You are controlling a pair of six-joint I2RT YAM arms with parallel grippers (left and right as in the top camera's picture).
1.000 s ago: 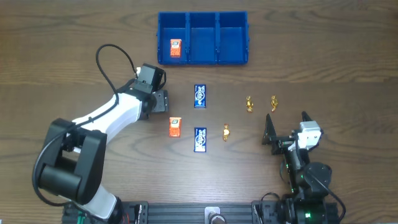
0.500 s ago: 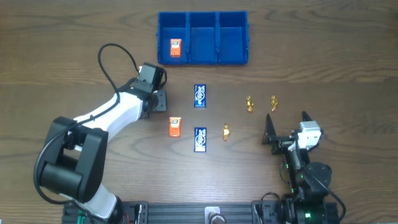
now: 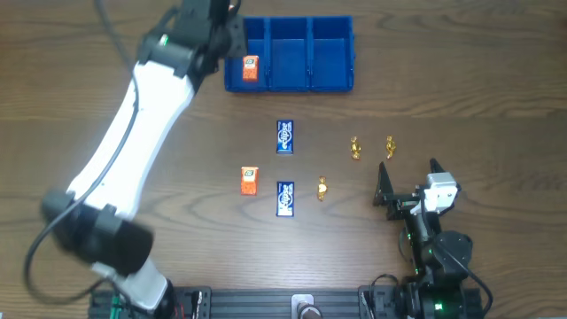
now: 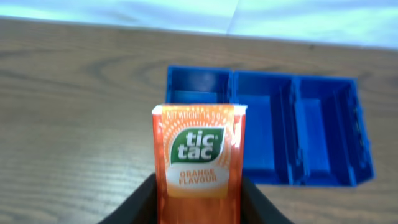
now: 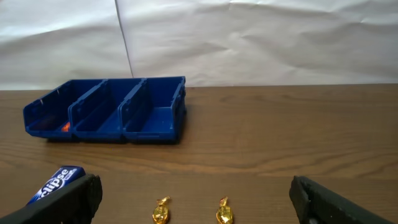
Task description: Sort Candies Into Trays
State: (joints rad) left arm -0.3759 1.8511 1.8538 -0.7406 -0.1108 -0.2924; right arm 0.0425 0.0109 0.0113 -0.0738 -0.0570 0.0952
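Currently your left gripper [image 4: 199, 208] is clamped on an orange mint pack [image 4: 199, 158] and holds it upright above the table [image 4: 74, 124]. The blue three-bin tray [image 4: 323, 177] lies just beyond it. From above, that arm is stretched out to the tray's left end. A second orange pack [image 3: 251, 69] lies in the tray's left bin. A third orange pack [image 3: 250, 181] lies on the table, just left of the nearer of two blue packs [image 3: 284, 198]. Three gold candies [image 3: 354, 147] lie further right. Your right gripper [image 3: 409, 182] sits near its base, jaws wide apart, holding nothing.
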